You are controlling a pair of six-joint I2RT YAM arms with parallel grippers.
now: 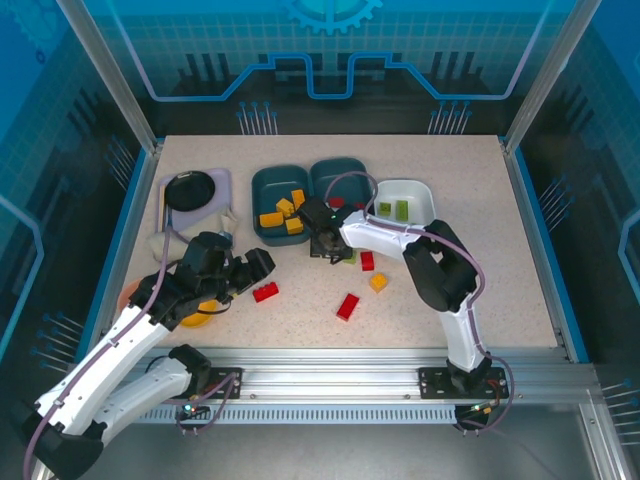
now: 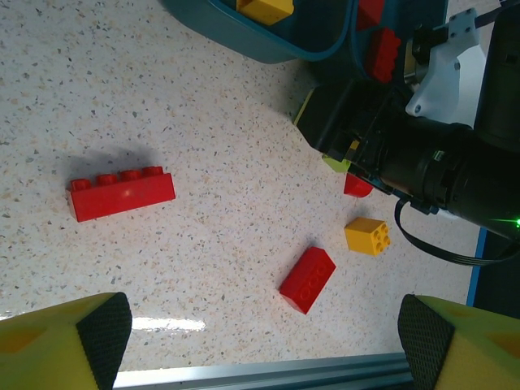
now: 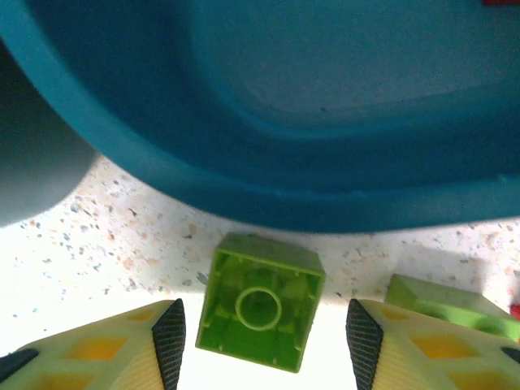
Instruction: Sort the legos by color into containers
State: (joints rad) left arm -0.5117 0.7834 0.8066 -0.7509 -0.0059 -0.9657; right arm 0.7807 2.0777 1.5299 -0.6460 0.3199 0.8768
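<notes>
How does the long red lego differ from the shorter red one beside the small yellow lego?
The long red lego is slim, with a row of four studs showing; the shorter red lego is stubbier. The long one lies nearly level in the left wrist view, the shorter one diagonally. Both are red and lie loose on the table.

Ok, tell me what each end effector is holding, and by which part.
Nothing is held. The left end effector is open over the table; the right end effector is open astride a green lego, gaps both sides.
</notes>
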